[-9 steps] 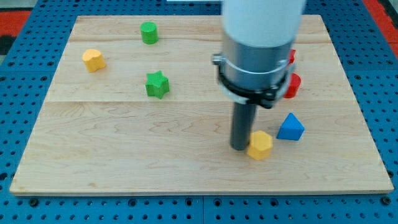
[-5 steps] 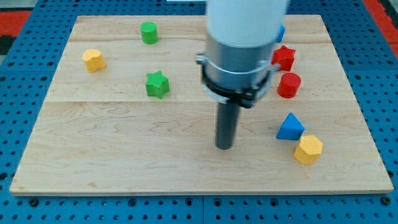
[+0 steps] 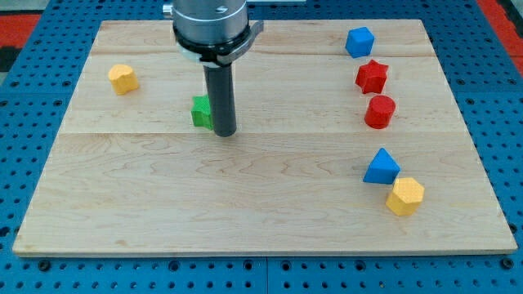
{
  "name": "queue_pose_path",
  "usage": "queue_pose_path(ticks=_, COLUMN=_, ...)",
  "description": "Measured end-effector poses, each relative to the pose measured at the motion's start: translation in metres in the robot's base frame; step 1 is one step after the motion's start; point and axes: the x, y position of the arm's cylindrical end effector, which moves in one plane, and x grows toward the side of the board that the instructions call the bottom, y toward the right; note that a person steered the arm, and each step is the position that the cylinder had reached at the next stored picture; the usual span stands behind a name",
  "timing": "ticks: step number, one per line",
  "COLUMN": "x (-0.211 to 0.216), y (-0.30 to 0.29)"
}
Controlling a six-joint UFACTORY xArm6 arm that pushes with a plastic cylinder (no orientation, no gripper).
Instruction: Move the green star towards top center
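The green star (image 3: 200, 112) lies on the wooden board (image 3: 163, 188), left of centre, and the rod hides its right half. My tip (image 3: 225, 131) rests on the board right at the star's lower right side, touching it or nearly so. The arm's body covers the spot near the view's top where a green cylinder stood, so that block is hidden.
A yellow block (image 3: 122, 78) lies at the left. At the right are a blue cube (image 3: 359, 41), a red star (image 3: 372, 76) and a red cylinder (image 3: 379, 111). A blue triangle (image 3: 381, 167) and a yellow hexagonal block (image 3: 404, 196) lie at the lower right.
My tip has moved from the board's lower middle up and left to the green star's right side. Earlier it left the yellow hexagonal block at the lower right. The green star has not visibly moved.
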Motion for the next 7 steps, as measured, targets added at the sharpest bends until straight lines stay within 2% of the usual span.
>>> queue_pose_path(ticks=2, x=-0.021, y=-0.047)
queue_pose_path(ticks=4, x=-0.094, y=-0.053)
queue_pose_path(ticks=5, x=-0.128, y=-0.043)
queue_pose_path(ticks=6, x=-0.151, y=-0.006)
queue_pose_path(ticks=7, x=-0.155, y=0.045)
